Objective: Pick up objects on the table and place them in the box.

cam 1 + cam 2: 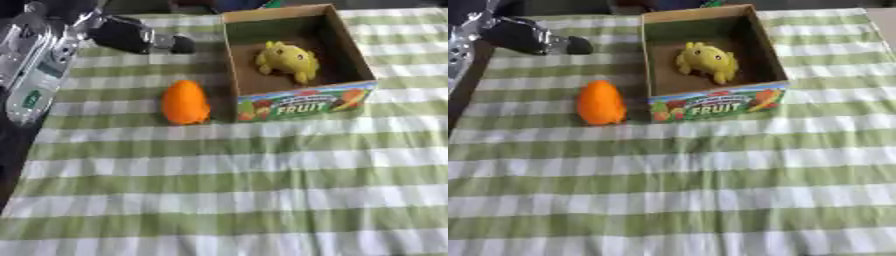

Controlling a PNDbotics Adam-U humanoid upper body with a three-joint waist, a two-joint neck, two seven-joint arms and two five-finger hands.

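An open cardboard box (306, 104) with "FRUIT" printed on its front wall stands at the back centre of the table. Inside it lies a yellow lumpy toy (287, 60). An orange rounded object (185, 102) rests on the cloth just left of the box, close to its front left corner. My left hand (131, 34), black with a silver joint, hovers at the back left, beyond the orange object and left of the box's far corner, touching neither. Whether it is open or shut does not show. My right hand is out of sight.
My silver and black left forearm (39, 60) slants down the left side over the table's edge. A green and white striped cloth (227, 190) covers the table. The table's left edge (16, 150) drops to dark floor.
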